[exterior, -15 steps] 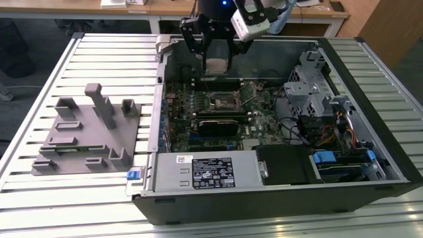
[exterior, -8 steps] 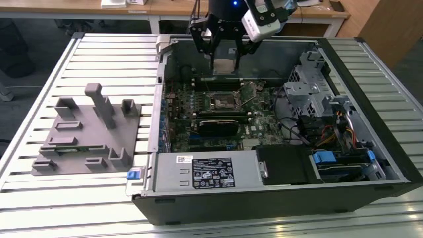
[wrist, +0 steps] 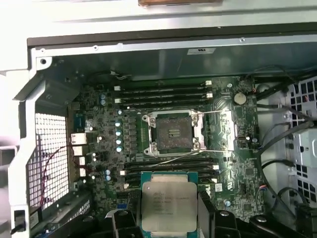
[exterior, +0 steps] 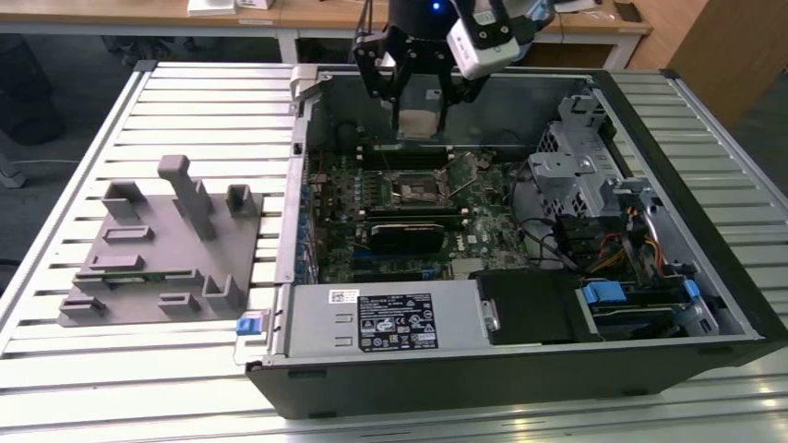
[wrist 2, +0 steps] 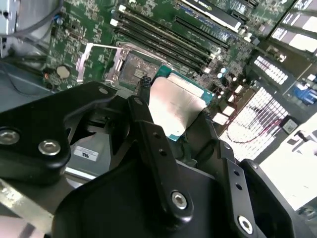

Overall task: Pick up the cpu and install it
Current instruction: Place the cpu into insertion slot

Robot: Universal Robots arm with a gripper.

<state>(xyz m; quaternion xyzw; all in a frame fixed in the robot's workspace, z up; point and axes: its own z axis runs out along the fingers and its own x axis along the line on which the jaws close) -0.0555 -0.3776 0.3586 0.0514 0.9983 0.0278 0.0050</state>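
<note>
Above the open computer case, the tool hangs over the motherboard, its fingers pinching the cpu by two opposite edges. The cpu's pale metal top faces the camera in both wrist views, and the chip is clear of the board. The silvery socket frame lies on the board below, apart from the chip, its contact field exposed. A grey plastic fixture rests on the slatted worktop beside the case.
</note>
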